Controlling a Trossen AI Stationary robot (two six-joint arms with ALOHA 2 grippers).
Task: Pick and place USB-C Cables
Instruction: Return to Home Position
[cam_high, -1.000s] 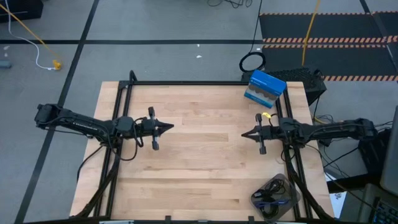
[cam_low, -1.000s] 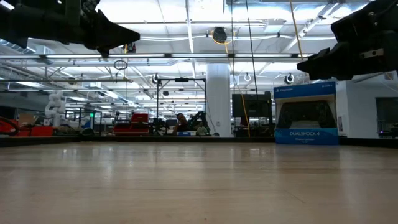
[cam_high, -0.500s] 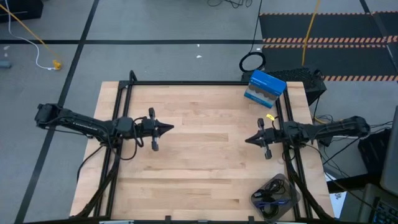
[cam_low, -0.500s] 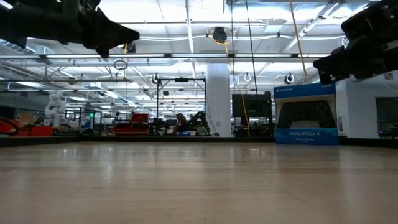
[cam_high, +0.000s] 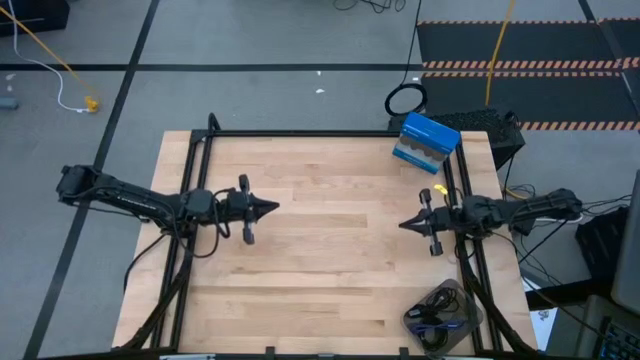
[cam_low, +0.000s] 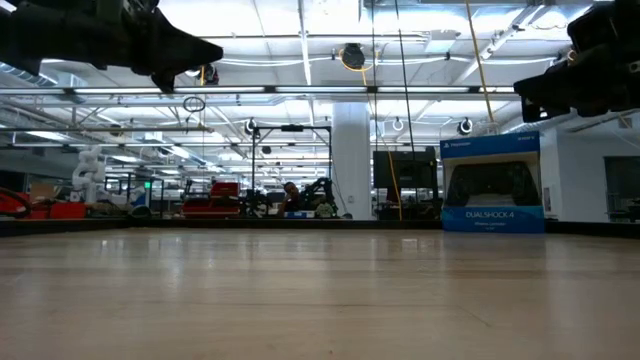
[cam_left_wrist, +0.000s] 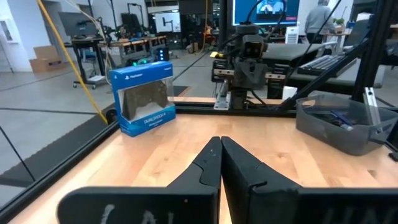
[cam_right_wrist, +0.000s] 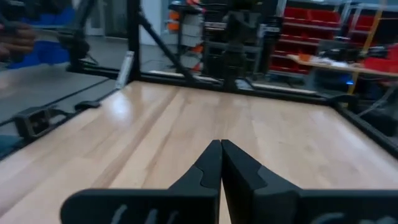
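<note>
The USB-C cables (cam_high: 432, 318) lie in a grey bin (cam_high: 456, 296) at the table's near right corner: dark coils and one blue-purple one. The left wrist view shows the same bin (cam_left_wrist: 323, 127) with a bit of blue cable (cam_left_wrist: 339, 116) inside. My left gripper (cam_high: 272, 207) hovers shut above the table's left half, pointing right; its fingers (cam_left_wrist: 220, 140) touch nothing. My right gripper (cam_high: 404, 224) hovers shut above the right half, pointing left, well on the far side of the bin; its fingers (cam_right_wrist: 220, 144) are closed on nothing. Both hang high above the table in the low view (cam_low: 205, 50), (cam_low: 528, 92).
A blue game-controller box (cam_high: 426, 142) stands at the far right corner of the table. A large black ring-shaped cable loop (cam_high: 405, 100) lies on the floor beyond it. A black frame (cam_high: 300, 133) borders the wooden table top (cam_high: 320, 270), bare between the arms.
My right gripper has drawn back toward the table's right edge and a little toward the near edge, staying shut. The left arm has kept still.
</note>
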